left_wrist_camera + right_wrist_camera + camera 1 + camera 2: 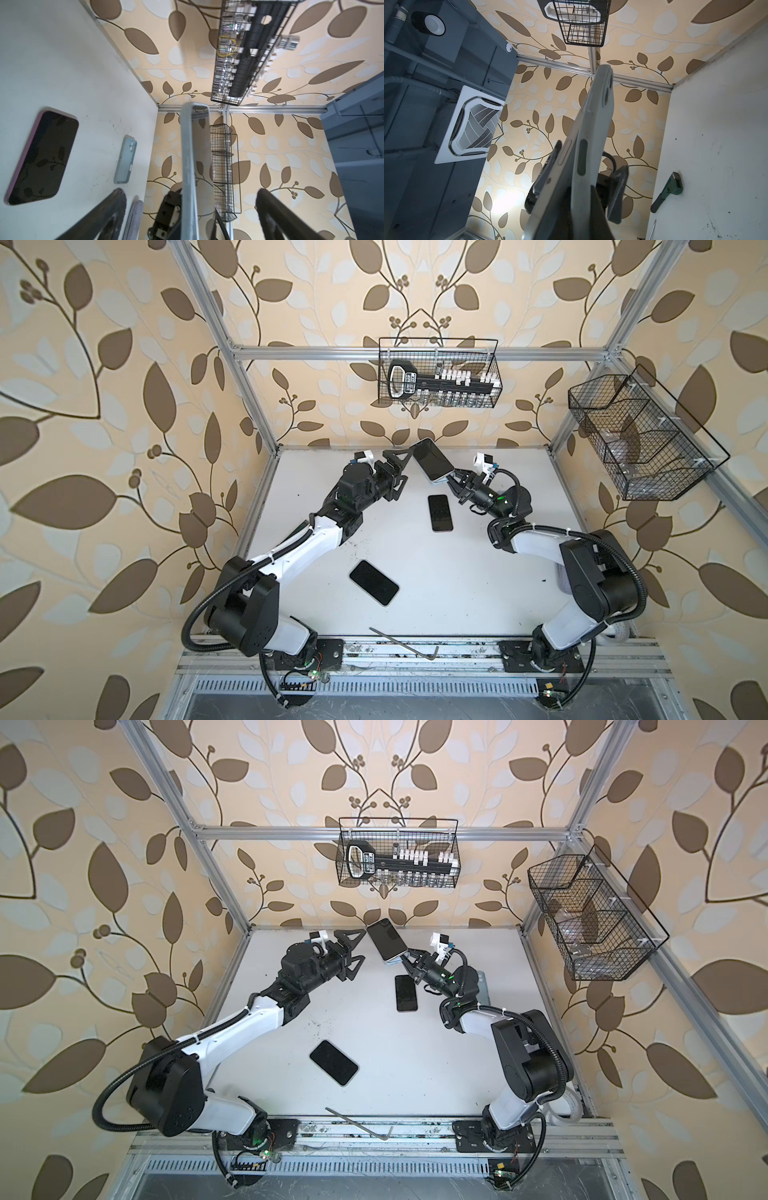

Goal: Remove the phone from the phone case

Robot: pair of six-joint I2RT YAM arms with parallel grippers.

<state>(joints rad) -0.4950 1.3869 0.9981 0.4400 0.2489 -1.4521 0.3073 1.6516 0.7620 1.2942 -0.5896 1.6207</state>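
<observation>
Phone (pixel 430 460) in right claw (pixel 452 480), perhaps part-cased

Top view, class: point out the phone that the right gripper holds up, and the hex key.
held phone (pixel 431 461), in a top view, middle of its dark screen.
hex key (pixel 399 642), in a top view, midway along its long leg.

In both top views the white-and-black left arm (pixel 307 539) stretches from lower left to upper middle. Its black left gripper (pixel 402 470) is spread wide. The matching right arm (pixel 540 539) is bent at the elbow, and the black right gripper (pixel 452 480) pinches a pale-blue cased phone (pixel 430 462).
</observation>
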